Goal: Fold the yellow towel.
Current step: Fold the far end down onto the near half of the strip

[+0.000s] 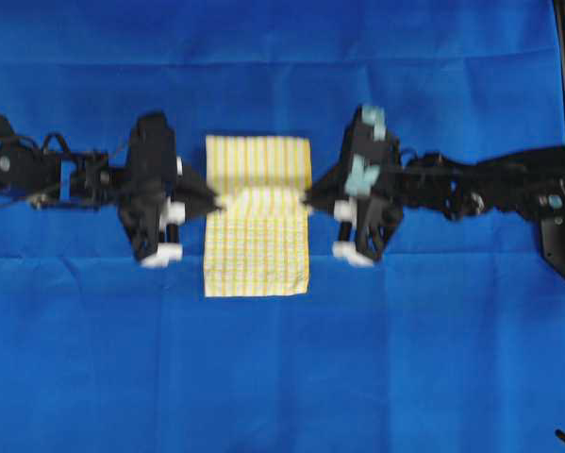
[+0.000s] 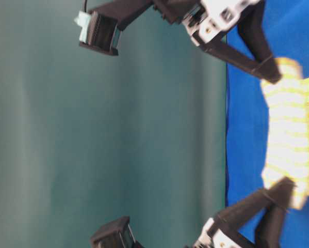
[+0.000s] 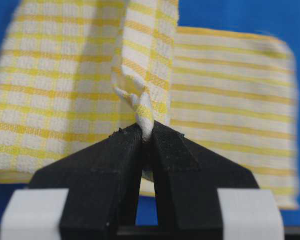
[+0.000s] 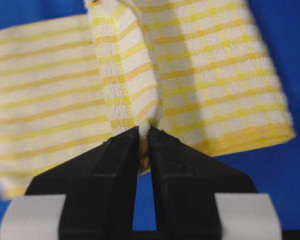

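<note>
Overhead view: the yellow towel [image 1: 257, 217] lies at the centre of the blue cloth [image 1: 282, 377] that covers the worktop. The left gripper [image 1: 214, 201] meets it from 9 o'clock and the right gripper [image 1: 307, 196] from 3 o'clock. Each pinches one corner of the towel's lifted edge. The towel looks creased across the middle there, with a striped face toward 12 o'clock and a checked face toward 6 o'clock. My reading is that a fold is in progress, with the lifted edge being carried over the rest.

Table-level view: the picture is turned on its side. The towel's raised edge hangs stretched between two pairs of dark fingers, one [image 2: 270, 70] at 1 o'clock and one [image 2: 283, 188] at 5 o'clock.

Left wrist view: the fingers are clenched on a bunched corner of the towel; the rest spreads flat behind.

Right wrist view: these fingers are likewise clamped on a gathered corner, with the yellow hem [image 4: 245, 140] at 4 o'clock.

The next move probably calls for both arms to travel together, keep the edge taut, lay it square on the far edge, and then let go.
</note>
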